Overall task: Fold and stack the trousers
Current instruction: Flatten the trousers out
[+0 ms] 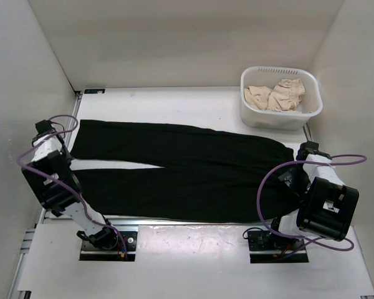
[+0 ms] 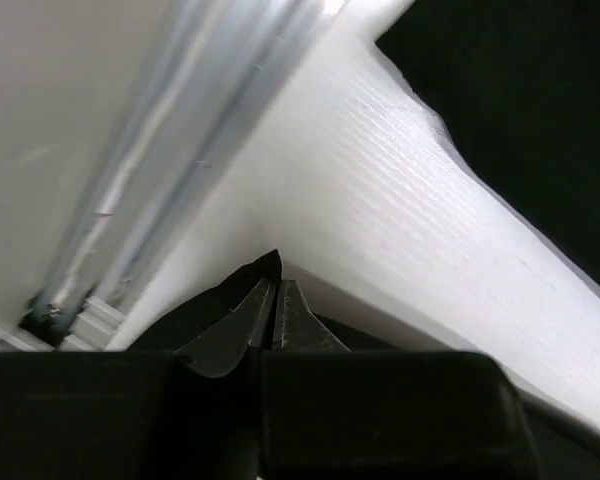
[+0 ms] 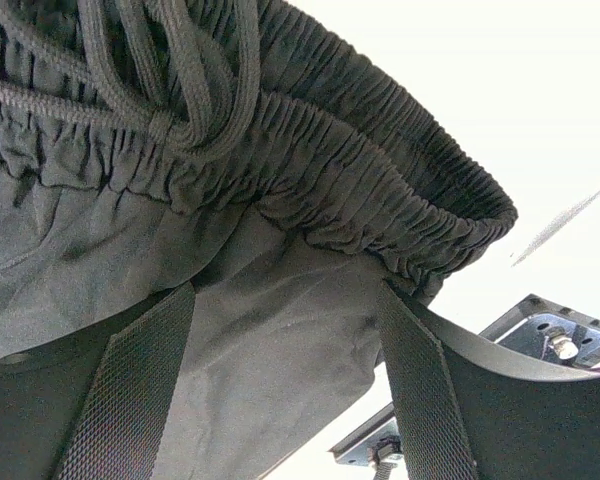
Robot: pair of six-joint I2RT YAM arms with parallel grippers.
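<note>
The black trousers [image 1: 187, 168] lie flat across the table, legs pointing left and waist at the right. My left gripper [image 1: 67, 163] sits at the cuff end of the near leg. In the left wrist view it [image 2: 276, 285] is shut, with a peak of black cloth pinched at the tips. A white strip of table [image 2: 410, 200] runs between the two legs. My right gripper [image 1: 292, 183] is at the waist end. Seen from the right wrist it [image 3: 285, 295] stands open, its fingers [image 3: 130, 390] straddling the fabric just below the gathered waistband [image 3: 360, 170] and drawstring [image 3: 175, 90].
A white basket [image 1: 280, 116] holding beige garments [image 1: 275, 94] stands at the back right, just beyond the waist. White walls close in the table on the left, back and right. A metal rail [image 2: 170, 150] runs along the left edge beside the cuffs.
</note>
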